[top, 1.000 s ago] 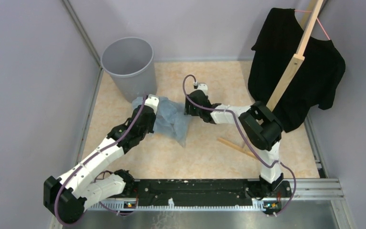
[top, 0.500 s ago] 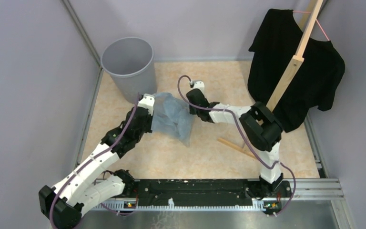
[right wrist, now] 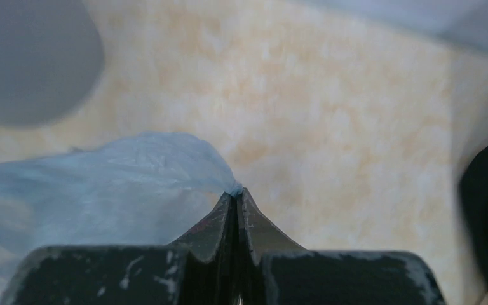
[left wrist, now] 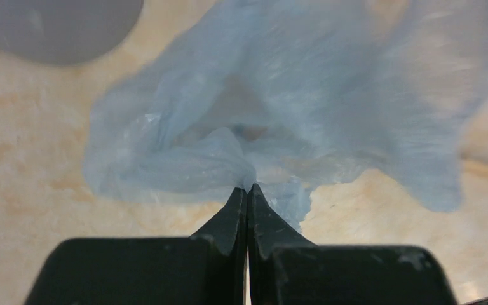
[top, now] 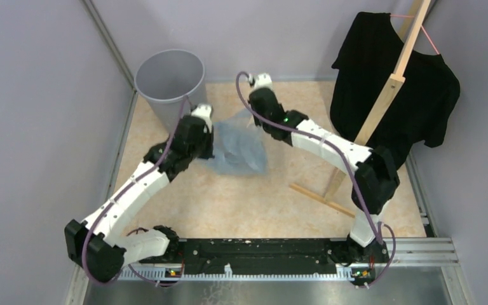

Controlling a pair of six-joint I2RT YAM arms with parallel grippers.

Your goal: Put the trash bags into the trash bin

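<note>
Beige marbled table (top: 279, 203) between plain grey walls makes the work place. Just to the right of the trash bin (top: 173, 109), and lower than its rim, the trash bags (top: 240, 145) hang as one loose bundle of pale blue film. How many bags are in it, I cannot tell, nor whether its lower part touches the table. The left gripper (left wrist: 248, 190) has its jaws pressed together on a bunched fold at the edge nearer to the bin. The right gripper (right wrist: 236, 189) is closed in the same way on a thin corner at the edge farther from the bin. Held at two opposite points, the film is spread between the arms and does not collapse, which I think should make it easier to carry over the rim. The bin stands upright with its mouth upward, and the bags are not yet in it. Well apart from the bin, at the opposite side of the table, a black T-shirt (top: 419, 95) hangs on a wooden stand (top: 391, 82) — it is not part of this work.
</note>
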